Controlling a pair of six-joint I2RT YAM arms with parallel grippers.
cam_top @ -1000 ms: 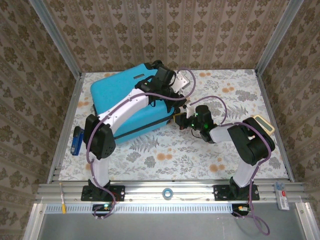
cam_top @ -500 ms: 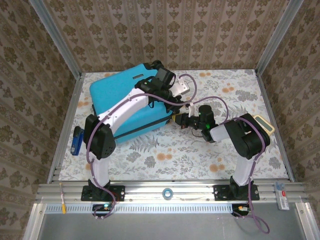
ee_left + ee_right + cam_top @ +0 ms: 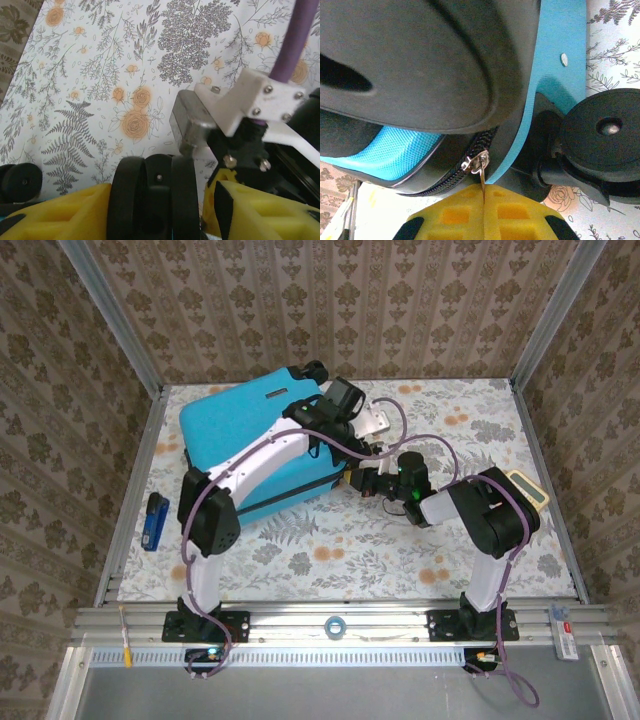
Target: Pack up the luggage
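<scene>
The turquoise luggage (image 3: pixel 240 435) lies closed on its side at the back left of the table. My left arm reaches over it, and the left gripper (image 3: pixel 340 405) sits at its far right corner. In the left wrist view the yellow fingers (image 3: pixel 55 215) flank a black spinner wheel (image 3: pixel 155 190) and are partly open around it. My right gripper (image 3: pixel 354 480) is at the near right corner. There its fingertips (image 3: pixel 465 215) pinch the silver zipper pull (image 3: pixel 483 177), which hangs from the slider (image 3: pixel 475 163) on the black zipper, beside another wheel (image 3: pixel 602 132).
A blue and black gadget (image 3: pixel 153 521) lies near the table's left edge. A beige-framed object (image 3: pixel 532 490) rests behind the right arm's elbow. A small tape roll (image 3: pixel 335 625) sits on the front rail. Patterned walls close in on three sides.
My left gripper has shifted a little toward the front at the luggage's far corner and its elbow has swung right. The right gripper has stayed in place, still pinching the zipper pull.
</scene>
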